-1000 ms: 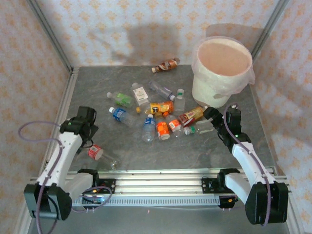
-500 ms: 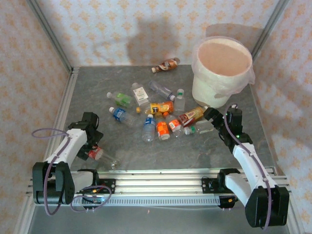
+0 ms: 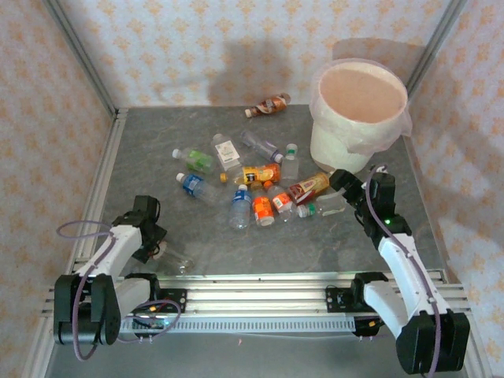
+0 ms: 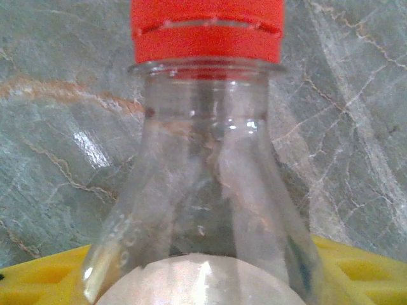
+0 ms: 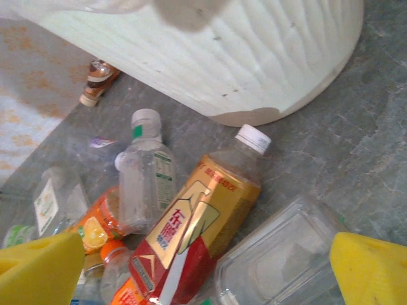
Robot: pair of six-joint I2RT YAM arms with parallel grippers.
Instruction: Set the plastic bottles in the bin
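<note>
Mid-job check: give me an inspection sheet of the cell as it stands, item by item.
Surface: grey marbled table, with bottles scattered mid-table.
Job's things: bin upright at far right, bag-lined. Plastic bottles lie clustered on the table. Brown bottle lies apart near the back wall. Red-capped bottle is at the left gripper.
Clutter: nothing seen.
Grippers: left gripper down at the red-capped bottle, grip unclear. Right gripper open, by the gold-labelled bottle beside the bin.
Cables: purple cable looped by the left arm, off the bottles.
Surroundings: patterned walls; metal rail at the near edge.
</note>
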